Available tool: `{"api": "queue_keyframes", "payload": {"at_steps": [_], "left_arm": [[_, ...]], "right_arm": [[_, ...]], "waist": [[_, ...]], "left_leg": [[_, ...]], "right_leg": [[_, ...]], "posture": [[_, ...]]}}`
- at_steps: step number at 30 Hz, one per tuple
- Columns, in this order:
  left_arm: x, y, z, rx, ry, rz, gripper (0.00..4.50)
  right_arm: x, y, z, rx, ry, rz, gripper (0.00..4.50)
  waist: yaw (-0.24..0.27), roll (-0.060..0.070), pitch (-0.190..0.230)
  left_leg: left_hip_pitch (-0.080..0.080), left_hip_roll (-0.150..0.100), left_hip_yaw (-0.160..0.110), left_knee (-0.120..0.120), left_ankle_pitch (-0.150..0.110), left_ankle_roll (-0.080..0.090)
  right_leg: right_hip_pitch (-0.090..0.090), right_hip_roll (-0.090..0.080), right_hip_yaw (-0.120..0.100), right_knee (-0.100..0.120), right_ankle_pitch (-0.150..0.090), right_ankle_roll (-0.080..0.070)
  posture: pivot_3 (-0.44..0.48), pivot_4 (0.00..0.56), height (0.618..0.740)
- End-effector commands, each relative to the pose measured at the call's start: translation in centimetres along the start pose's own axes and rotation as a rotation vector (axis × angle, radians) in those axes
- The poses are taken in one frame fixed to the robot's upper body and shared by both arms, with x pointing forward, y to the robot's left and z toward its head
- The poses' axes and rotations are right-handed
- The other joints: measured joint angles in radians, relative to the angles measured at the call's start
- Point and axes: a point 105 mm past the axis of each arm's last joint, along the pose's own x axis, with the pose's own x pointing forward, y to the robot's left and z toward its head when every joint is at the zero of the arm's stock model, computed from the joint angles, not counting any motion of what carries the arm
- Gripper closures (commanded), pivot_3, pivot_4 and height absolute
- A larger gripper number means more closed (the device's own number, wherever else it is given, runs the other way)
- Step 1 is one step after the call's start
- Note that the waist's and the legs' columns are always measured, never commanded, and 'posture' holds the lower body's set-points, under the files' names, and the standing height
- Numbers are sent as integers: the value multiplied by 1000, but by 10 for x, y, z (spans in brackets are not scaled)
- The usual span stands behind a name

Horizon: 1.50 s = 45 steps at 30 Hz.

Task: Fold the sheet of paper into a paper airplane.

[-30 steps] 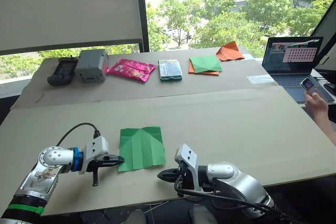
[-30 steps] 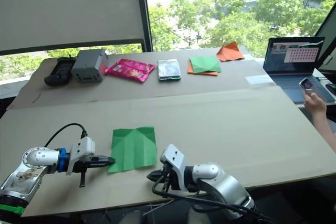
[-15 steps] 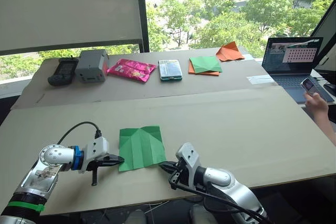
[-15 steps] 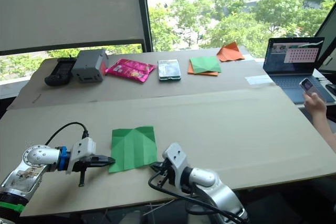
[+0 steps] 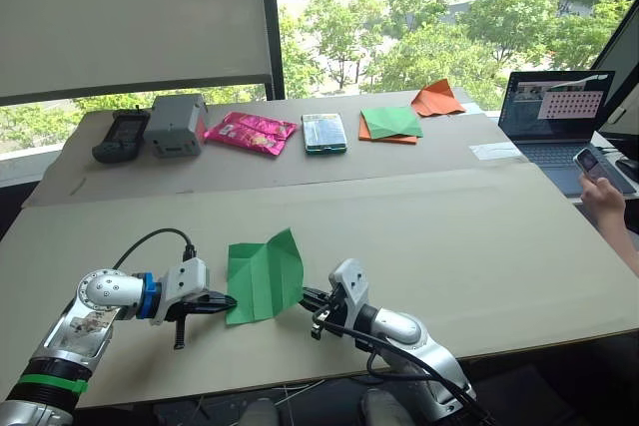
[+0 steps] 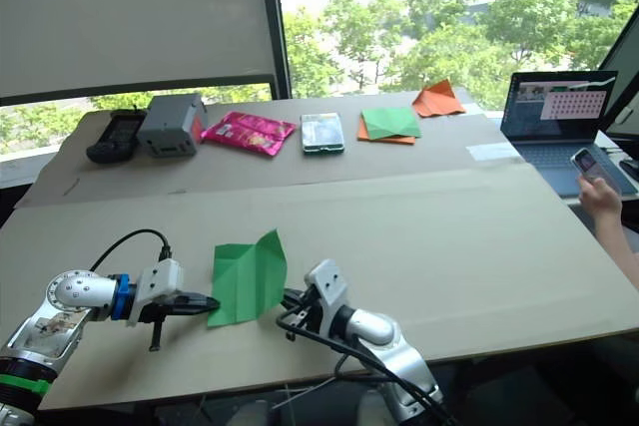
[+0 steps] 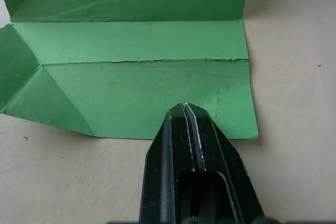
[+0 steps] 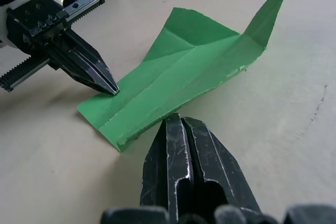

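Note:
The sheet of paper (image 5: 262, 276) is bright green with crease lines and lies near the table's front edge. Its left half is flat, while its right half stands up, highest at the far corner (image 8: 268, 14). My left gripper (image 5: 228, 300) is shut, and its tip rests on the sheet's near-left corner (image 7: 210, 114). My right gripper (image 5: 305, 296) is shut too, with its tip against the near part of the sheet's right edge (image 8: 157, 124), under the lifted half. No folded paper airplane is in view.
Along the back of the table lie a black device (image 5: 121, 135), a grey box (image 5: 176, 124), a pink packet (image 5: 250, 132), a flat case with a clear lid, a darker green square on orange paper (image 5: 391, 122) and an orange pointed shape (image 5: 436, 99). At the right are a laptop (image 5: 555, 117) and a person's hand (image 5: 602, 197).
My right gripper has moved away from me to the sheet's right edge, and the sheet's right half has risen from flat. The left gripper has stayed put.

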Motion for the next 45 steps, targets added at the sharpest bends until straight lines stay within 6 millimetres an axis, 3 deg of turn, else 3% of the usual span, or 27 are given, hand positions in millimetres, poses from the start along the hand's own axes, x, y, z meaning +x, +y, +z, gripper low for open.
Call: {"api": "queue_keyframes", "payload": {"at_steps": [1, 9, 18, 26, 30, 32, 38, 41, 45], "left_arm": [[-1, -9, -30, -77, 117, -18, 4500], [-3, -10, -31, -82, 117, 7, 4500], [-24, -4, -27, -106, 102, 106, 4500], [-62, 15, 30, -151, -56, 172, 4500], [-65, 23, 69, -196, -222, 168, 4500], [-54, 22, 83, -217, -283, 134, 4500], [-21, 17, 40, -235, -127, 143, 4500], [-18, 17, 17, -234, -52, 173, 4500], [-18, 19, 7, -236, -36, 193, 4500]], "right_arm": [[16, 7, 17, -52, -44, 81, 4450], [34, 15, 0, -198, 69, 183, 4450], [48, 8, -23, -183, 190, 172, 4450], [52, 14, -32, -193, 241, 222, 4450], [54, 13, -38, -200, 277, 222, 4450], [54, 12, -39, -199, 286, 221, 4450], [55, 11, -36, -200, 278, 215, 4450], [54, 10, -34, -202, 275, 212, 4450], [54, 10, -32, -206, 270, 211, 4450]], "waist": [[0, 0, 0], [0, 2, -1], [-27, 2, -2], [-27, -5, 1], [-28, -5, 1], [-28, -5, 0], [-50, -5, 0], [-52, -6, 0], [-47, -7, 0]], "left_leg": [[0, 0, 0, 0, 0, 0], [0, 0, 0, 0, 0, 1], [3, 1, -2, -2, 0, 1], [3, 2, -3, -3, 0, 0], [3, 2, -3, -3, 0, 0], [3, 2, -3, -3, 0, 0], [8, 2, -3, -3, 0, 2], [8, 3, -4, -3, -1, 3], [7, 3, -4, -3, -1, 3]], "right_leg": [[0, 0, 0, 0, 0, 0], [1, 1, 0, 1, 0, 0], [1, 2, 0, 3, 0, 0], [-1, 3, 0, 4, 0, -1], [-1, 4, -1, 3, 0, -1], [-1, 4, -1, 3, 0, -1], [2, 7, 2, 5, 0, -1], [2, 9, 3, 5, 0, -1], [1, 9, 3, 4, 0, -1]], "posture": [[0, 150, 732], [0, 150, 732], [0, 150, 732], [0, 150, 732], [0, 150, 732], [0, 150, 732], [0, 150, 732], [0, 150, 732], [0, 150, 732]]}}
